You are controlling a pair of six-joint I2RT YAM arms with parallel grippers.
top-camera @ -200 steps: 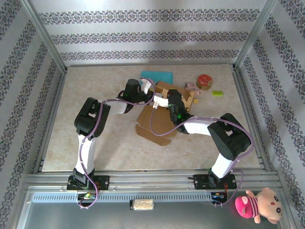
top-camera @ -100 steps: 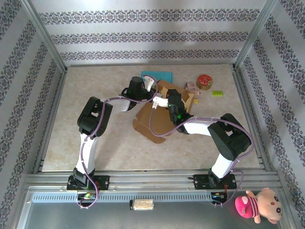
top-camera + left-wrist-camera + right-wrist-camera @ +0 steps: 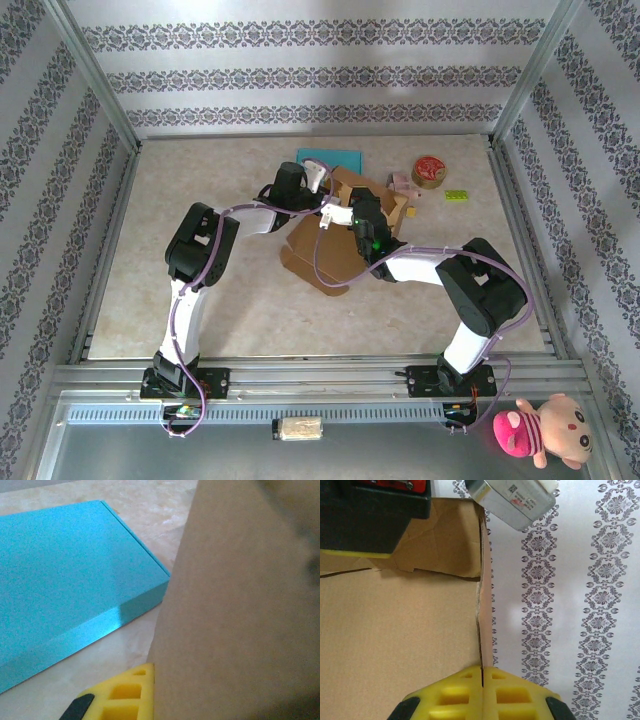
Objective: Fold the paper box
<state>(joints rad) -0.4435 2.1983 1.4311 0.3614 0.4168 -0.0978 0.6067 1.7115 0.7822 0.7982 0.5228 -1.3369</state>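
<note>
The brown paper box [image 3: 325, 255] lies half unfolded in the middle of the table, one wall raised at its far side. My right gripper [image 3: 342, 213] is shut on the edge of an upright panel; in the right wrist view its yellow fingertips [image 3: 482, 675] meet around the thin cardboard edge [image 3: 481, 620]. My left gripper [image 3: 317, 180] is at the box's far-left corner. In the left wrist view one yellow finger [image 3: 125, 695] lies flush against a cardboard panel [image 3: 240, 605], which hides the other finger. The left gripper's black body [image 3: 370, 515] sits over the box wall.
A flat teal box [image 3: 330, 159] lies just behind the paper box, close under the left gripper [image 3: 60, 580]. A round red tin [image 3: 429, 170], a small green brick [image 3: 457, 196] and a pale small object [image 3: 403, 181] sit at the back right. Patterned walls enclose the table.
My left arm has reached further right toward the box's far corner. The box's near-left flaps have drawn in and shifted slightly up and left. The right gripper keeps its hold.
</note>
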